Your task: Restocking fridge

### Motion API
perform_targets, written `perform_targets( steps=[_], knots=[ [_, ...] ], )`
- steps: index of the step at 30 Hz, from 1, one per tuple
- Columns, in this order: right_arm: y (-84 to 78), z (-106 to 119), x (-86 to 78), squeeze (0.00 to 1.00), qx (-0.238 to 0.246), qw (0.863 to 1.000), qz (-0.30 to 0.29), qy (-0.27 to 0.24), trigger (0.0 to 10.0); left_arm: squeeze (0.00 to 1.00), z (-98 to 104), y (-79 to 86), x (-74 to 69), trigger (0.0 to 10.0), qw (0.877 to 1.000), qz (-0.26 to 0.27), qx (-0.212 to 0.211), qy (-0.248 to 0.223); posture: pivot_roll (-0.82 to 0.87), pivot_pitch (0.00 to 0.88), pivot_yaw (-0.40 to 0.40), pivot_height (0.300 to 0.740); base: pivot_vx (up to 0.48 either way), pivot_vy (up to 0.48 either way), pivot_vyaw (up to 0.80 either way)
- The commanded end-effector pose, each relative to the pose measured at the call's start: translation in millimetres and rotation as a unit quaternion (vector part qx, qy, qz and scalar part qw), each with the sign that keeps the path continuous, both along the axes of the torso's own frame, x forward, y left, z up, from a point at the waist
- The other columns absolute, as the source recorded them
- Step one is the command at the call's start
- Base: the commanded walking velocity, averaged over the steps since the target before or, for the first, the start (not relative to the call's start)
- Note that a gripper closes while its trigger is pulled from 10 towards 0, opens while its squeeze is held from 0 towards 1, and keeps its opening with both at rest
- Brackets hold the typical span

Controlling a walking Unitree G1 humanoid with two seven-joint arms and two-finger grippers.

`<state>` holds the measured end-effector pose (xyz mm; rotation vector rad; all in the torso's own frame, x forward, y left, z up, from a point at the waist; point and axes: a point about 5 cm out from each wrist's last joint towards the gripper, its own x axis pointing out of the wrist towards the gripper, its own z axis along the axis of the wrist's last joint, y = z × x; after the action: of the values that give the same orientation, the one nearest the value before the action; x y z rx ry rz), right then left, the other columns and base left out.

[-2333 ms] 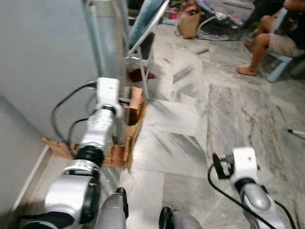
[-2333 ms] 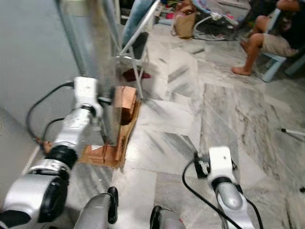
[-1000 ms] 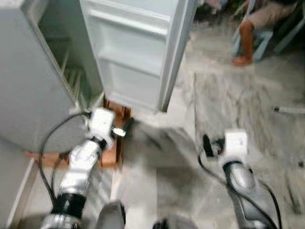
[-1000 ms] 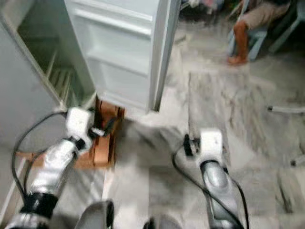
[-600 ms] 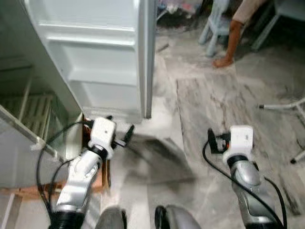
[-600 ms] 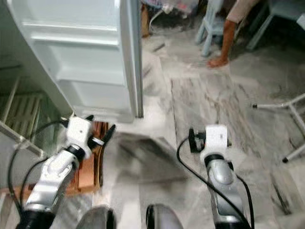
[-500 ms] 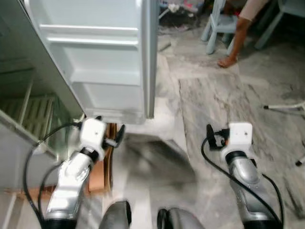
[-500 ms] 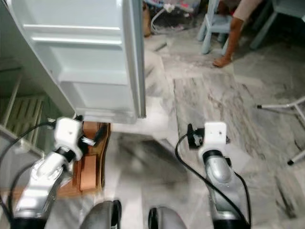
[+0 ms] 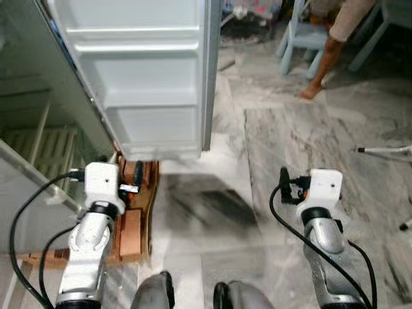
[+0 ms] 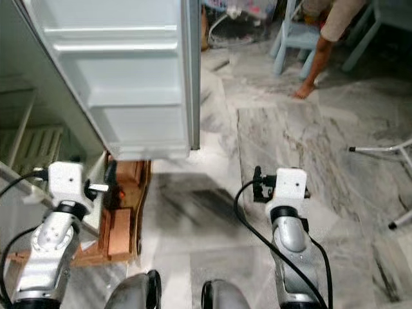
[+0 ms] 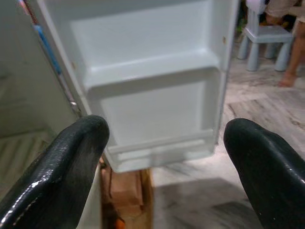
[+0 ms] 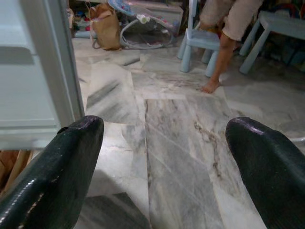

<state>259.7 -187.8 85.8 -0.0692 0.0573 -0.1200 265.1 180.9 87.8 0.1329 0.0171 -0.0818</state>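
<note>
The white fridge door [image 9: 151, 84] stands wide open ahead of me, its moulded shelves [image 11: 152, 71] facing me. The fridge's inside [image 9: 38, 145], with pale wire racks, shows at the left. My left gripper [image 11: 164, 138] is open and holds nothing, low in front of the door's bottom edge, with its black fingers [image 9: 137, 174] over the wooden base. My right gripper [image 12: 164, 133] is also open and holds nothing. It hangs over the marble floor to the right of the door, its fingers [image 9: 284, 180] pointing forward.
A wooden pallet [image 9: 132, 222] sits under the fridge. A person's bare leg [image 9: 331, 51] and a pale blue chair [image 9: 306, 35] are at the back right. A white rod [image 9: 386, 149] lies on the floor at the right. Grey marble floor [image 9: 212, 212] spreads between my arms.
The fridge door, nearly shut 2.3 s ago with my left gripper at its edge, now stands wide open. The left gripper has come off it and drawn back left. The view has shifted.
</note>
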Motion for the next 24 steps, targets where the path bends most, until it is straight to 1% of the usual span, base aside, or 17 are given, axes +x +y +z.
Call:
perform_targets(
  steps=[1, 4, 5, 6, 10, 11, 12, 14, 16, 21, 22, 24],
  knots=[
    [-2.8, -1.7, -1.4, 0.00, -0.005, 1.000, -0.007, -0.004, 10.0, 0.00, -5.2, -2.8, 0.7, 10.0, 1.000, -0.009, 0.007, 0.006, 0.02, 0.033, -0.047, 0.740, 0.000, 0.000, 0.00],
    [-1.9, -2.3, 1.3, 0.00, 0.000, 1.000, -0.005, -0.012, 10.0, 0.00, -8.6, -5.3, 6.8, 10.0, 1.000, -0.015, 0.009, 0.007, 0.01, 0.000, -0.042, 0.740, 0.000, 0.000, 0.00],
    [-1.8, -3.0, 1.9, 0.00, 0.001, 1.000, -0.005, -0.013, 10.0, 0.00, -9.5, -5.7, 8.0, 10.0, 1.000, -0.017, 0.010, 0.008, 0.01, 0.000, -0.040, 0.740, 0.000, 0.000, 0.00],
    [-1.3, -2.4, 4.4, 0.00, -0.002, 1.000, -0.004, -0.015, 10.0, 0.00, -8.9, -7.4, 12.3, 10.0, 1.000, -0.023, 0.012, 0.008, 0.01, 0.000, -0.036, 0.740, 0.000, 0.000, 0.00],
    [0.4, 0.3, 9.8, 0.00, -0.009, 1.000, 0.001, -0.025, 10.0, 0.00, -4.9, -8.9, 21.9, 10.0, 0.999, -0.035, 0.021, -0.001, 0.00, 0.000, -0.022, 0.740, 0.000, 0.000, 0.00],
    [1.3, 2.5, 12.1, 0.00, -0.011, 0.999, 0.004, -0.033, 10.0, 0.00, -2.1, -8.5, 26.3, 10.0, 0.999, -0.037, 0.020, -0.006, 0.00, 0.000, -0.014, 0.740, 0.000, 0.000, 0.00],
    [1.5, 3.1, 12.6, 0.00, -0.011, 0.999, 0.004, -0.035, 10.0, 0.00, -1.4, -8.4, 27.3, 10.0, 0.999, -0.037, 0.019, -0.008, 0.00, 0.000, -0.014, 0.740, 0.000, 0.000, 0.00],
    [2.7, 6.5, 16.8, 0.00, -0.023, 0.999, 0.012, -0.047, 10.0, 0.00, 3.4, -8.1, 33.6, 10.0, 0.999, -0.035, 0.025, -0.021, -0.03, 0.000, 0.006, 0.740, 0.000, 0.000, 0.00],
    [2.8, 7.7, 18.3, 0.00, -0.025, 0.998, 0.014, -0.052, 10.0, 0.00, 2.7, -8.9, 34.4, 10.0, 0.999, -0.037, 0.024, -0.023, -0.03, 0.000, 0.015, 0.740, 0.000, 0.000, 0.00],
    [0.5, 8.3, 19.0, 0.00, -0.026, 0.998, 0.010, -0.054, 10.0, 0.00, 0.0, -13.5, 33.9, 10.0, 0.998, -0.047, 0.026, -0.023, -0.03, 0.000, 0.006, 0.740, 0.000, 0.000, 0.00],
    [-2.8, 5.8, 17.7, 0.00, -0.025, 0.998, 0.004, -0.050, 10.0, 0.00, -2.6, -17.9, 32.6, 10.0, 0.998, -0.059, 0.027, -0.022, -0.03, 0.000, 0.000, 0.740, 0.000, 0.000, 0.00],
    [-6.4, 1.5, 13.7, 0.00, -0.022, 0.999, -0.005, -0.042, 10.0, 0.00, -4.6, -20.1, 30.1, 10.0, 0.998, -0.063, 0.024, -0.020, -0.03, 0.000, -0.004, 0.740, 0.000, 0.000, 0.00]
  ],
)
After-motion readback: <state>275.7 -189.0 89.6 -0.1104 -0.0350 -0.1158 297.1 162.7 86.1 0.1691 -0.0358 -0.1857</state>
